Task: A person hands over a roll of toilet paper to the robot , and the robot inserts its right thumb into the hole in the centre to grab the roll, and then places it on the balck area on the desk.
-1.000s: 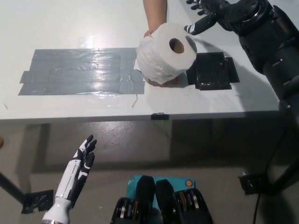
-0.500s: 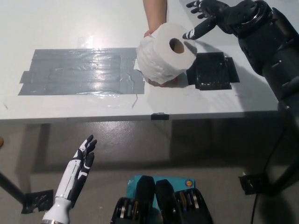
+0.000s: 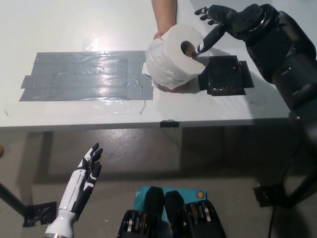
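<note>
A person's hand [image 3: 164, 20] holds a white roll of toilet paper [image 3: 173, 58] above the desk, its centre hole facing me. My black right hand [image 3: 218, 22] is open beside the roll at the upper right, with its thumb tip at the rim of the hole; the other fingers spread above. The black area [image 3: 225, 75] lies on the desk just right of the roll. My white left hand [image 3: 86, 171] rests open below the desk edge at the lower left.
A wide patch of grey tape [image 3: 84, 75] covers the white desk [image 3: 59, 25] left of the roll. The desk's front edge [image 3: 148, 124] runs across the middle, with floor below it.
My right hand has moved left and down toward the roll, bringing its thumb from beside the roll to the hole's rim. The roll and left hand have stayed put.
</note>
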